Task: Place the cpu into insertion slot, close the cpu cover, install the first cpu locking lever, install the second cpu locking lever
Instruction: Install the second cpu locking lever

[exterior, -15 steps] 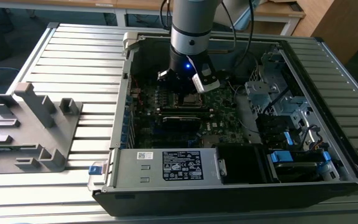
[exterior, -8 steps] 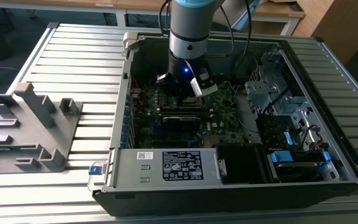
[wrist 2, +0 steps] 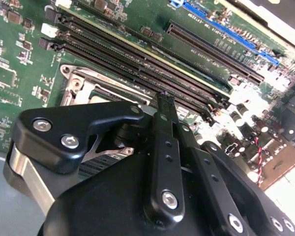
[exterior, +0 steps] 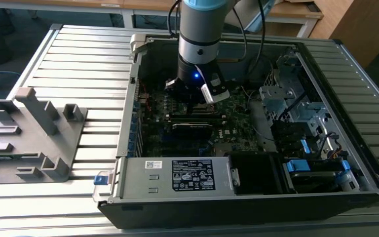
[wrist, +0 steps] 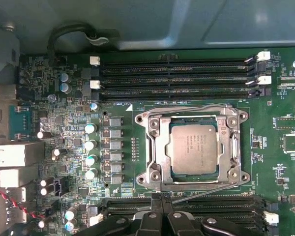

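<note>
Hovering low over the motherboard (wrist: 196,64) inside the open computer case (exterior: 176,182), my gripper (wrist: 160,201) has its fingertips pressed together, holding nothing, just beside the insertion slot (wrist: 194,147). The cpu (wrist: 192,146) lies seated in that slot, the cpu cover (wrist: 155,147) closed around it, one thin locking lever (wrist: 206,191) angled beside its edge.

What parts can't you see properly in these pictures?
- Exterior view: the arm covers the insertion slot, so the socket area is hidden.
- Second wrist view: the end effector blocks most of the insertion slot; the chip is hidden.
- First wrist view: the end effector is cut off by the picture's edge. Whether the levers around the cpu and cpu cover are latched is unclear.
</note>
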`<state>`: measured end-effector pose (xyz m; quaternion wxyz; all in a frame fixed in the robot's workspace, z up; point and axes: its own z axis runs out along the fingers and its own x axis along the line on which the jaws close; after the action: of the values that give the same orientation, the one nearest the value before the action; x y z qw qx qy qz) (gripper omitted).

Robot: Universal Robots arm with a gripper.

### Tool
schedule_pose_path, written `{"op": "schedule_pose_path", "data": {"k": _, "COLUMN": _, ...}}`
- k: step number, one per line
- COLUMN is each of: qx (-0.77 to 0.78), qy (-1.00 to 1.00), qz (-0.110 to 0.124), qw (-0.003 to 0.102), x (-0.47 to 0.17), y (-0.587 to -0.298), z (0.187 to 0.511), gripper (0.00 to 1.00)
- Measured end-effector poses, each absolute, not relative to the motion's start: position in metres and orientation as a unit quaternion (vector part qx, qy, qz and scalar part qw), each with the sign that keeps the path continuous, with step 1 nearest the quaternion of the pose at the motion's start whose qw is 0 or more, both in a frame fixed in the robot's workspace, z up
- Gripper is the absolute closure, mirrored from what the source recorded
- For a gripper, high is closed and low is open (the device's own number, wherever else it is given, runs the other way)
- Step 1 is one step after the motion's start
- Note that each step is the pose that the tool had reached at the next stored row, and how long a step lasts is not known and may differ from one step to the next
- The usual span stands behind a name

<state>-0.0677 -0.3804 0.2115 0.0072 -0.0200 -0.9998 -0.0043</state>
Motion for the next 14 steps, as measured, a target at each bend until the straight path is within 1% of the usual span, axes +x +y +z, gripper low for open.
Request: {"op": "schedule_pose_path", "data": {"k": 14, "qx": -0.020, "qy": -1.000, "qz": -0.007, "qw": 0.007, "x": -0.0724, "y": -0.3808, "z": 0.2029, "gripper": 0.89}}
